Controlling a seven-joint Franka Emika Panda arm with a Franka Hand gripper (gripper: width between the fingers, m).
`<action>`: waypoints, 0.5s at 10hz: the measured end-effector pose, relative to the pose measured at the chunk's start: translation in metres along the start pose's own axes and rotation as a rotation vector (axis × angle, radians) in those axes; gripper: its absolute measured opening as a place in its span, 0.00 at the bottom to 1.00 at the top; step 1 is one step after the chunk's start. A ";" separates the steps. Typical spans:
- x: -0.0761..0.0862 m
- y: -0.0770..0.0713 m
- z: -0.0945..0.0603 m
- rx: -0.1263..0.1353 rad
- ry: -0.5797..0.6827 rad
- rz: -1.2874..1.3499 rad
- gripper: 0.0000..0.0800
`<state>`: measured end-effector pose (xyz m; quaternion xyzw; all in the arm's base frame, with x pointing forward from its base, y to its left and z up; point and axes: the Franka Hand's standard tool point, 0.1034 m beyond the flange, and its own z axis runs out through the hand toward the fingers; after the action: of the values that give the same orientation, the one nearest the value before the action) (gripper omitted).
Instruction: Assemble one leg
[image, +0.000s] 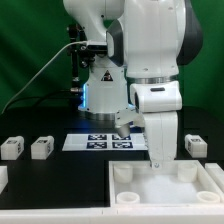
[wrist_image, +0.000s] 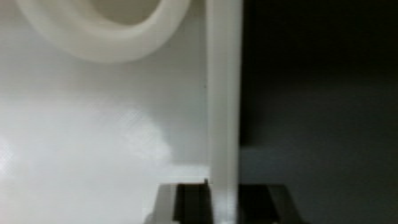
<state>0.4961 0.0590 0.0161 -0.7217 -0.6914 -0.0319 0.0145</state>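
My gripper (image: 160, 160) points straight down at the back rim of the large white square panel (image: 165, 188), which lies at the front with round corner sockets. In the wrist view the panel's thin rim (wrist_image: 224, 110) runs between my two dark fingers (wrist_image: 187, 205), and my gripper (wrist_image: 224, 190) is shut on it. One round socket (wrist_image: 116, 25) shows beside the rim. Three legs, small white blocks with tags, lie on the table: two on the exterior view's left (image: 11, 147) (image: 41, 148) and one on the right (image: 195, 143). None is near the gripper.
The marker board (image: 95, 142) lies flat behind the panel, in front of the arm's base. Another white piece (image: 3, 178) shows at the exterior view's left edge, cut off. A green wall and cables stand behind the robot.
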 end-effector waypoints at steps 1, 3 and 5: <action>0.000 0.000 0.000 0.000 0.000 0.000 0.07; 0.000 0.000 0.000 0.000 0.000 0.000 0.21; 0.008 0.003 0.004 0.004 0.005 0.009 0.37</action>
<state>0.4993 0.0668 0.0126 -0.7248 -0.6880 -0.0321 0.0178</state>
